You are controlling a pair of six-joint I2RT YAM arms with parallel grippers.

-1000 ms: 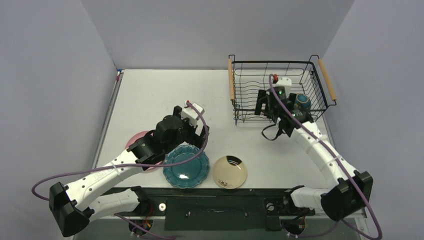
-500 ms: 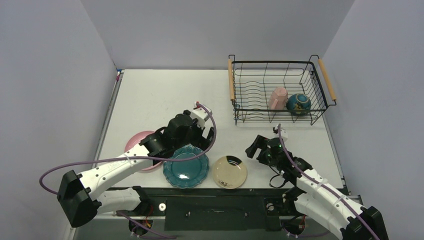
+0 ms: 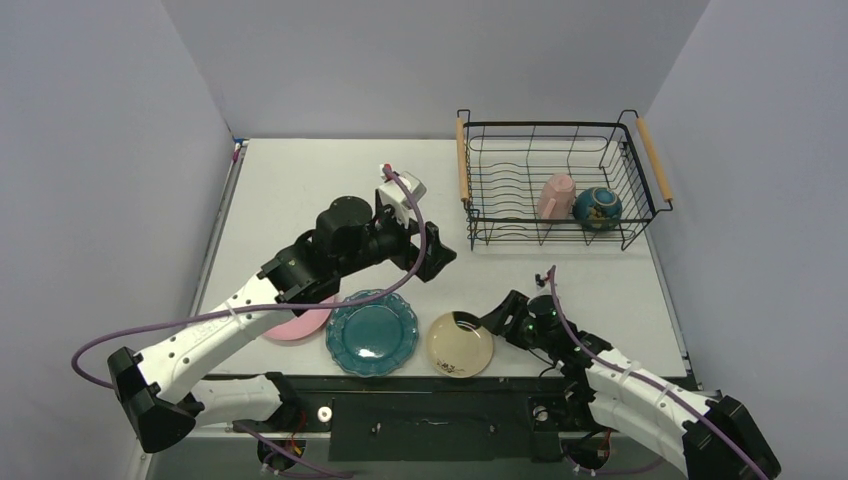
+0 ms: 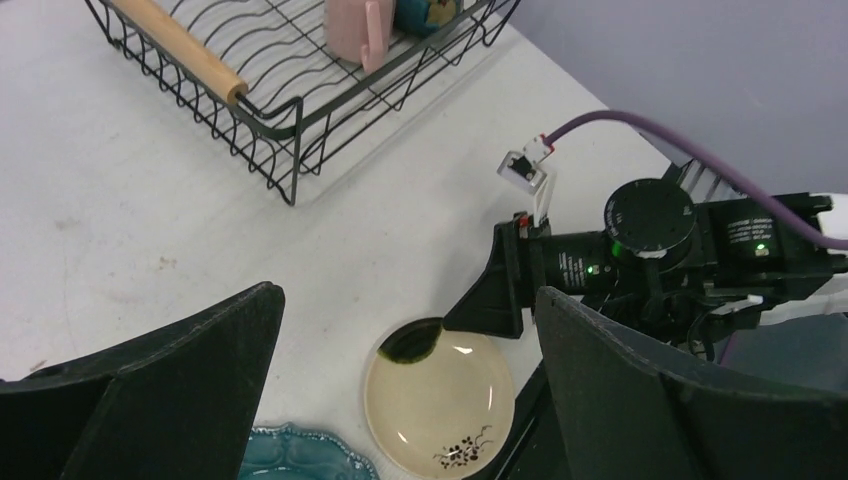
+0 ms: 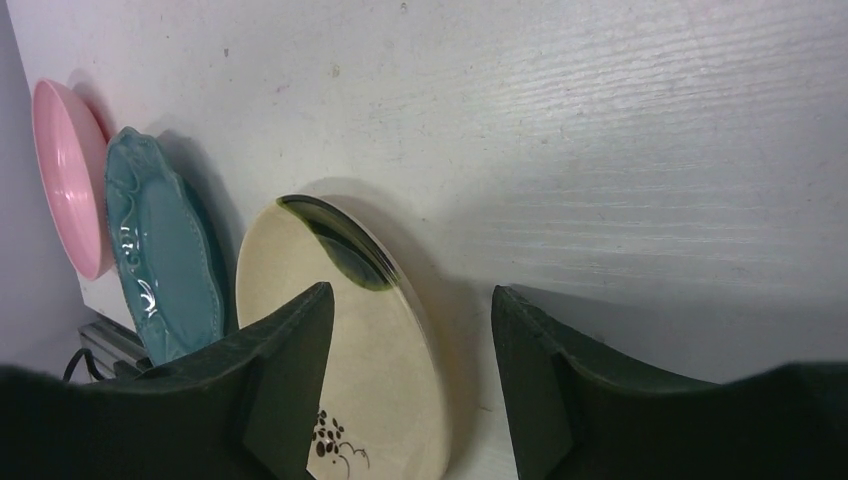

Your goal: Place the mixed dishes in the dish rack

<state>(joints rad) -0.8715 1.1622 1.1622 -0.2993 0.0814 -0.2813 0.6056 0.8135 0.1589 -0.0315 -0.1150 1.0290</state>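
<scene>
While the fingers of the right gripper are held apart astride the 2 o'clock rim of the cream dish at the tabletop's 6 o'clock edge, the left gripper is spread wide, empty; the dish rack is seen at 1 o'clock.

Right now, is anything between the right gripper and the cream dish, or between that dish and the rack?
Nothing visible: the right gripper straddles the cream dish, and bare table leads to the dish rack.
</scene>
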